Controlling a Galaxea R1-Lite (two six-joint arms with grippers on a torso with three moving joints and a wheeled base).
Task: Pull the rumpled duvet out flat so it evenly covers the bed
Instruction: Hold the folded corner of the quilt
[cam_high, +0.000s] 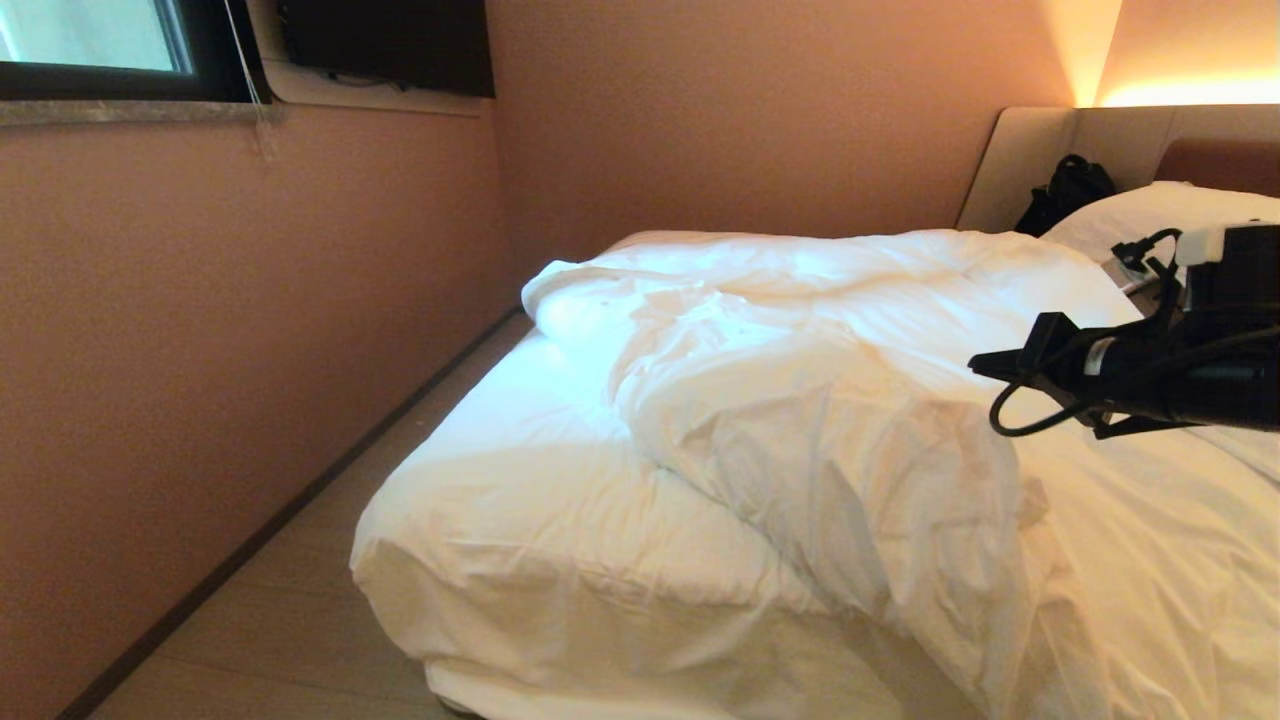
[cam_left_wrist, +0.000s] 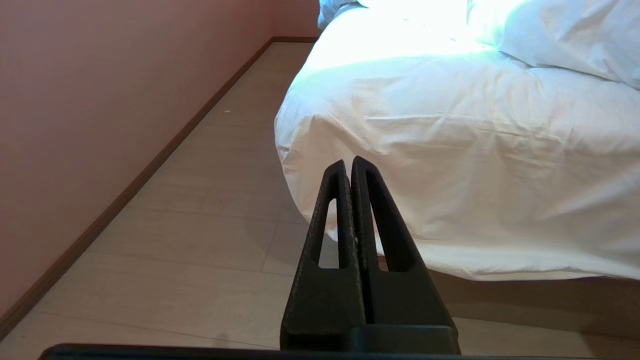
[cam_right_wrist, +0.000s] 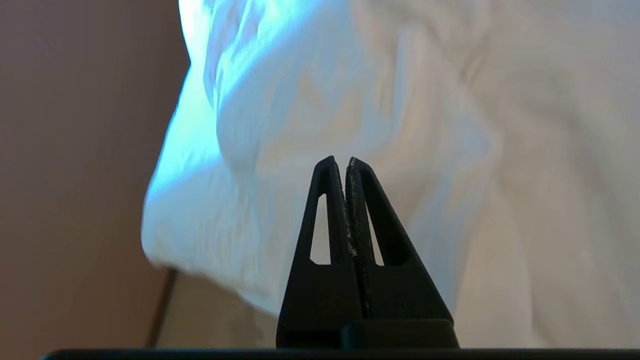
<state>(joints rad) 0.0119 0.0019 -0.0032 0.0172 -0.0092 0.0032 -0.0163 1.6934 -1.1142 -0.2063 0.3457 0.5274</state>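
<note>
The duvet (cam_high: 820, 400) lies bunched in a thick, creased ridge running diagonally across the bed (cam_high: 520, 500), leaving the white sheet bare at the near left corner. My right gripper (cam_high: 985, 366) hovers above the duvet's right side, pointing left. In the right wrist view the right gripper (cam_right_wrist: 340, 161) is shut and empty, with the duvet (cam_right_wrist: 390, 100) beyond it. My left gripper (cam_left_wrist: 348, 161) is shut on nothing and hangs low over the floor, in front of the bed's sheeted corner (cam_left_wrist: 450, 150). A fold of the duvet (cam_left_wrist: 575, 35) shows above that corner.
A pink wall (cam_high: 200, 350) runs along the bed's left side, with a narrow strip of floor (cam_high: 300, 600) between. A pillow (cam_high: 1150, 215) and a black bag (cam_high: 1065, 190) sit by the headboard (cam_high: 1030, 150). A window (cam_high: 90, 40) is up left.
</note>
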